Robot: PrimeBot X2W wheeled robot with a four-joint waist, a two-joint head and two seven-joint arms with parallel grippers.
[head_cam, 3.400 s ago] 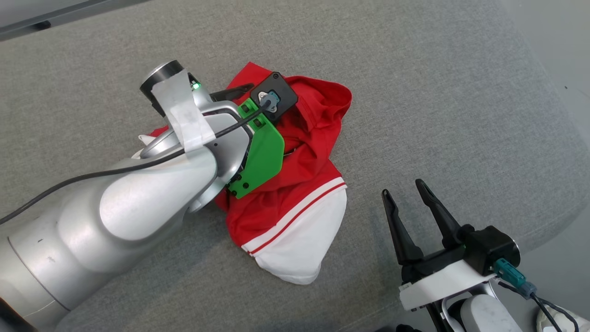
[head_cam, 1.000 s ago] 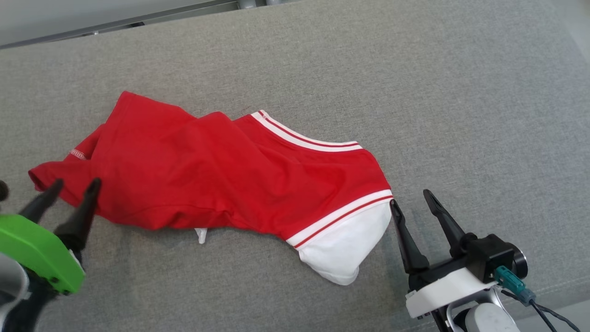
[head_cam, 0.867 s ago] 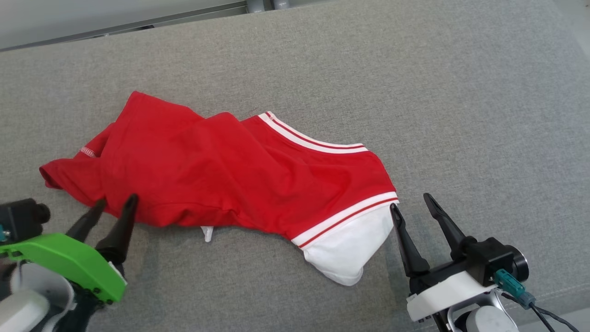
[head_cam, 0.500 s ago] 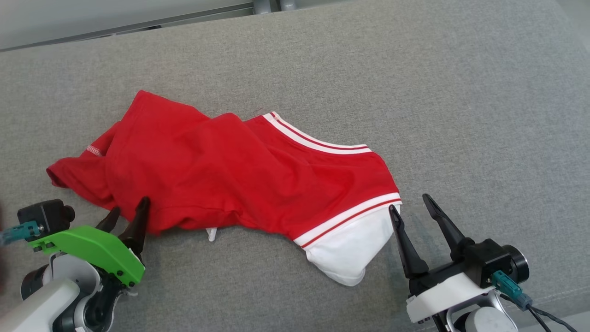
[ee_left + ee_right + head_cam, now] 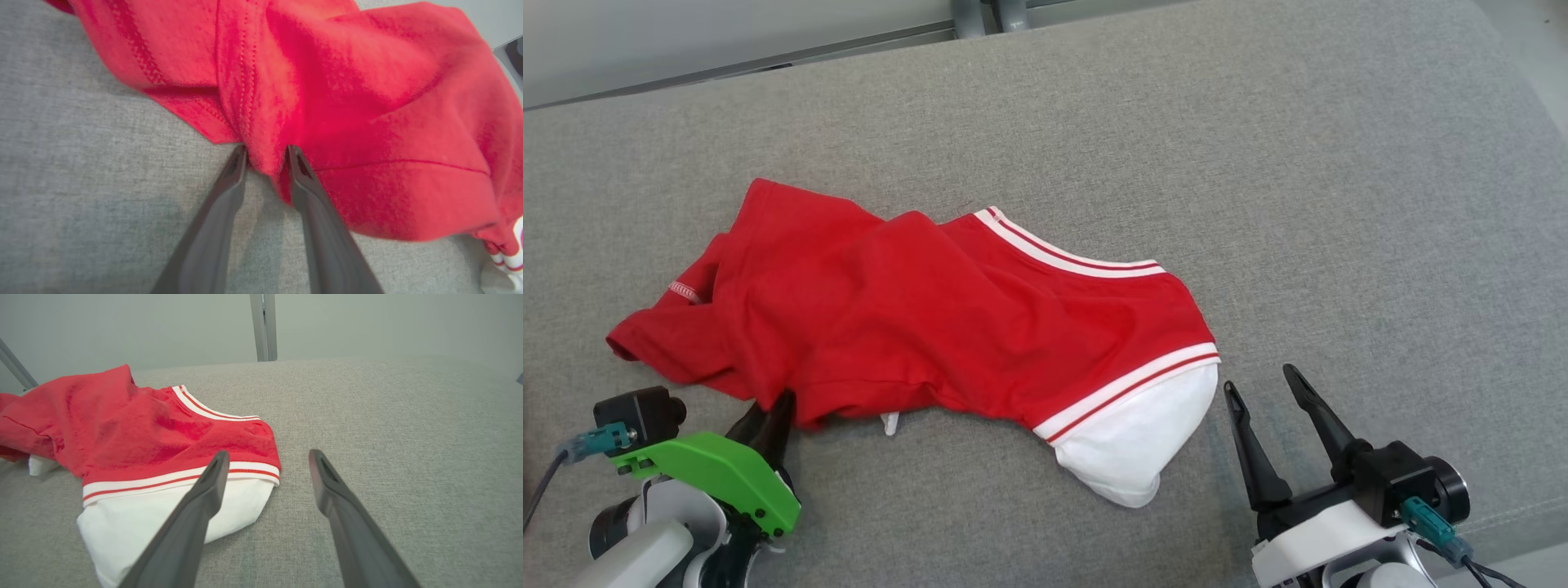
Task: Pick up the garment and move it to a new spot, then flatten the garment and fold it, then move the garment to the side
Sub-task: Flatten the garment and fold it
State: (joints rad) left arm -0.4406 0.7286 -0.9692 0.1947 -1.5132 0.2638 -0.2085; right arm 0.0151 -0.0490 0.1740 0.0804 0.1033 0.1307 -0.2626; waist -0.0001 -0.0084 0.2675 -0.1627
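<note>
The garment (image 5: 947,327), a red shirt with white-and-red striped trim and a white sleeve end, lies crumpled and stretched left to right on the grey cushion (image 5: 1258,204). My left gripper (image 5: 770,406) is at its near left hem. In the left wrist view the two fingertips of the left gripper (image 5: 265,152) are closing on a fold of the red garment (image 5: 347,102) between them. My right gripper (image 5: 1259,377) stands open just right of the white sleeve end, touching nothing. In the right wrist view the right gripper (image 5: 268,453) is spread wide beside the garment (image 5: 135,433).
A small white tag (image 5: 890,422) pokes out under the shirt's near edge. The cushion's back edge runs along the top, with a metal post (image 5: 980,12) behind it. Bare grey fabric spreads to the right and far side.
My left gripper has moved from over the middle of the shirt to its near left hem and narrowed onto a fold of red cloth. The right gripper has stayed open beside the white sleeve. The camera has shifted slightly.
</note>
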